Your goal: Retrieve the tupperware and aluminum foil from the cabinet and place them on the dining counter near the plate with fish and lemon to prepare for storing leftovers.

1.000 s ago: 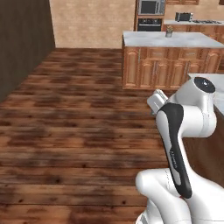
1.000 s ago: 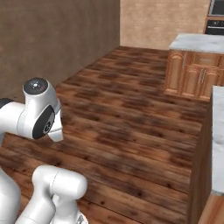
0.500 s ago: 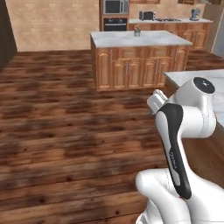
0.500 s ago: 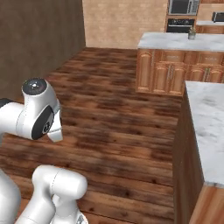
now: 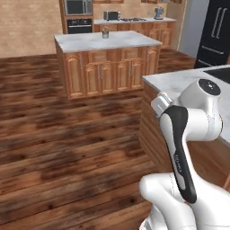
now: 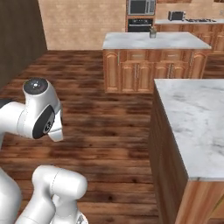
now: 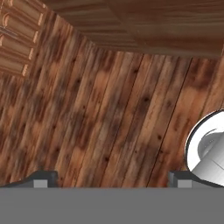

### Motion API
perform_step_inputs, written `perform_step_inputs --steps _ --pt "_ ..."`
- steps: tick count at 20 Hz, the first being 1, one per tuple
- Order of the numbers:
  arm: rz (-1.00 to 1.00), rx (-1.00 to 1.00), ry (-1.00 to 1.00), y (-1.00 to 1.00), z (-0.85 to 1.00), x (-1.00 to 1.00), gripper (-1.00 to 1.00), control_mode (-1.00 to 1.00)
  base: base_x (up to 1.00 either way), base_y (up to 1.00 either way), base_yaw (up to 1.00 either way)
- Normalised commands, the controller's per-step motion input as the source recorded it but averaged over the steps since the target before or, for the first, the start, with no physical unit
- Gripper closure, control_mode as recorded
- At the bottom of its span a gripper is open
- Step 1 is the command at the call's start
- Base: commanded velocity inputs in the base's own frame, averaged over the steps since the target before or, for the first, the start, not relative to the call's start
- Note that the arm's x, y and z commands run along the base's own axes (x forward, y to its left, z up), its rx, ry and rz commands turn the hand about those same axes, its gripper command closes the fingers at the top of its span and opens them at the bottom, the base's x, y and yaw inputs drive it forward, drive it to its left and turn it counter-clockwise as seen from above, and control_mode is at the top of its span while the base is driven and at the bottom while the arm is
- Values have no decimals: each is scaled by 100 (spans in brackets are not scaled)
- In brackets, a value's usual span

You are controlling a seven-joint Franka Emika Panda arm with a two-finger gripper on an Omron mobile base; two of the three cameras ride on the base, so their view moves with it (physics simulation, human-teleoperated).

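My gripper [image 7: 111, 178] hangs over bare wooden floor in the hand view. Its two dark fingertips [image 7: 43, 177] stand far apart and open, with nothing between them. The dining counter [image 5: 179, 81], white veined marble on a wooden base, comes in from the right in the left base view, with its black sink [image 5: 218, 72] at the frame edge. In the right base view the dining counter [image 6: 192, 118] fills the right side, its top bare. My folded white arm is close beside it. The tupperware, aluminum foil, cabinet and plate with fish and lemon are out of view.
A marble-topped island of wooden cupboards [image 5: 105, 42] [image 6: 153, 41] stands ahead with a small jar [image 5: 105, 32] on it. Behind it are a wall oven [image 5: 77, 6] and a black fridge [image 5: 215, 31]. Wooden floor [image 5: 58, 148] stretches to the left, and a dark wall [image 6: 17, 39] stands at the far left.
The whole picture has slid left as the base turns right. The island has come nearer and more central, and the dining counter has entered on the right. The arm keeps its pose.
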Motion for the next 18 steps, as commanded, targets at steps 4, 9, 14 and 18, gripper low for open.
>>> perform_step_inputs --steps 4,9,14,18 --pt "0 0 0 0 0 0 -100 100 11 0 -31" --pt "0 0 0 0 0 0 -100 100 8 0 -29" --pt "0 0 0 0 0 0 -100 100 21 20 -20" --pt "0 0 0 0 0 0 -100 100 44 57 -1"
